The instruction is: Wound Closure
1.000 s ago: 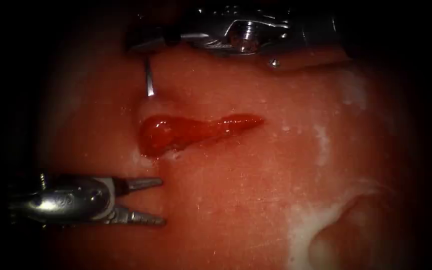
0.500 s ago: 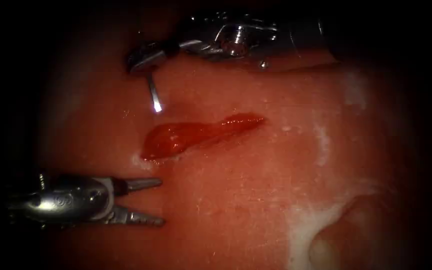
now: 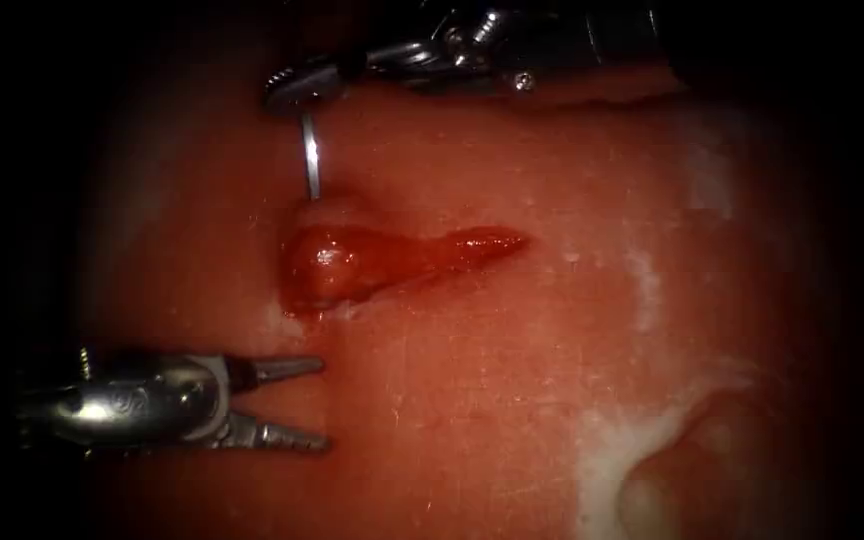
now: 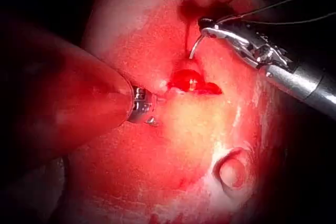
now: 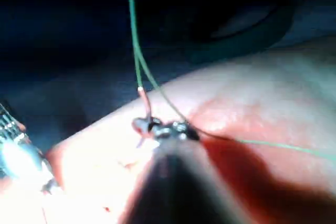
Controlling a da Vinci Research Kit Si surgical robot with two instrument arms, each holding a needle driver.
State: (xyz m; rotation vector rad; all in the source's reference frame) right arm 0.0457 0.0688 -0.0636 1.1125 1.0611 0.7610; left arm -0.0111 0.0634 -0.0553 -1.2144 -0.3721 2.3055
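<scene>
Your right end effector (image 3: 297, 85) is clamped on the needle (image 3: 310, 160) near its back end, tip dug into the tissue (image 3: 472, 380) just above the cut (image 3: 382, 262). Your left end effector (image 3: 292, 400) sits spread apart, empty. That needle's stiff but slippery, so I'd grip it mid-curve.

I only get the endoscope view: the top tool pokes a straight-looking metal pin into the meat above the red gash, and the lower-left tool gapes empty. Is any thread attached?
Observer: Yes. The right wrist view shows thin green thread rising from the right arm's tool.
Visitor: Is the pin really straight?
Observer: No. In the left wrist view the curved steel needle arcs from those shut jaws, gripped near its rear end, down to the tissue above the cut.
</scene>
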